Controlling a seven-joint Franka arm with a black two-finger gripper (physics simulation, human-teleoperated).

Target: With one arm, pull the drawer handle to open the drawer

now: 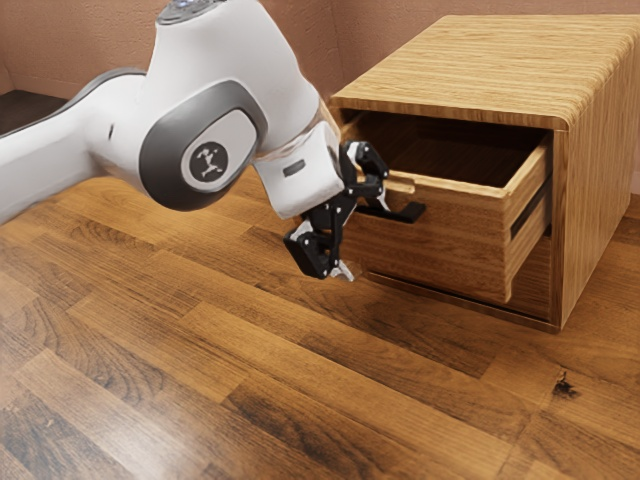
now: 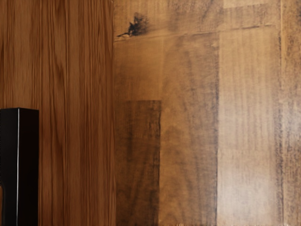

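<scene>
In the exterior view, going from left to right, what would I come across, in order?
White robot arm → end effector → drawer front, pulled partly out → dark knot in the wood planks. The cabinet is left out because it overlaps the drawer.

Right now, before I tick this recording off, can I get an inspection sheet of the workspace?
Surface: wooden plank surface, with one dark knot mark near the cabinet.
Job's things: wooden cabinet; its drawer stands partly pulled out; black handle on the drawer's front.
Clutter: nothing seen.
Grippers: gripper is at the handle; whether it grips the handle cannot be judged.
Cables: nothing seen.
Surroundings: plain brownish wall behind the arm and the cabinet.
</scene>
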